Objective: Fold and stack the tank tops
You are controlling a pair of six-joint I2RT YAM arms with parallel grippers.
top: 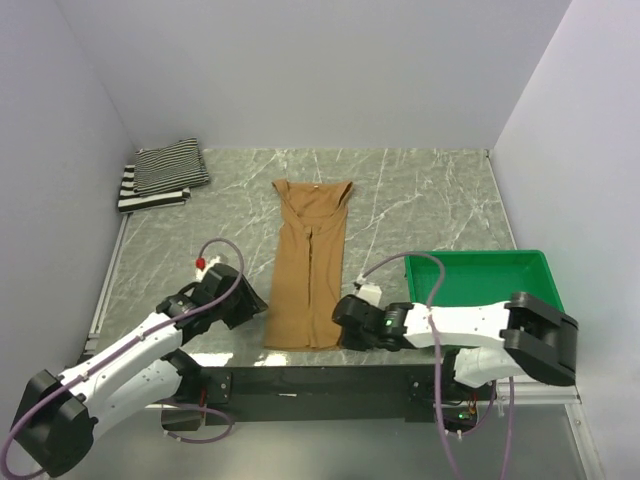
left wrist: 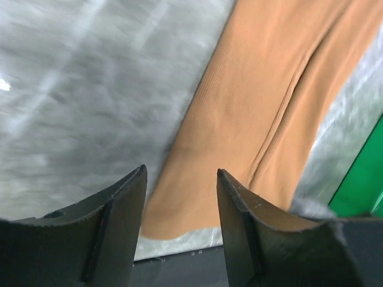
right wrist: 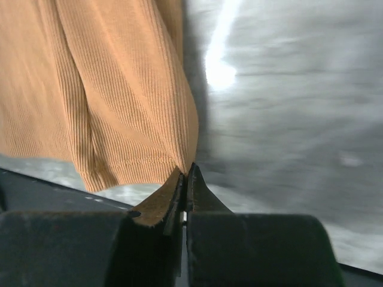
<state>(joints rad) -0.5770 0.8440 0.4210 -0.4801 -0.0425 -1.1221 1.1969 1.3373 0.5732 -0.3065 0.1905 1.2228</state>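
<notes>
Only a sliver of hem on the tan top [top: 312, 262] is pinched by the right claw [right wrist: 186, 173], so it may be dropped in lifting while the left claw [left wrist: 181, 172] stands apart, empty.

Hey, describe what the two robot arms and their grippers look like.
Both arms are white shells with black joints: left arm, right arm. A lilac cable loops along each. The left gripper and right gripper have dark, tapering fingers. A small red piece sits on the left wrist.

back left on the table [top: 420, 200], stacked tank tops [top: 163, 175]; mid-table, third tank top [top: 312, 265] laid lengthwise; near right, tray [top: 490, 283].
</notes>
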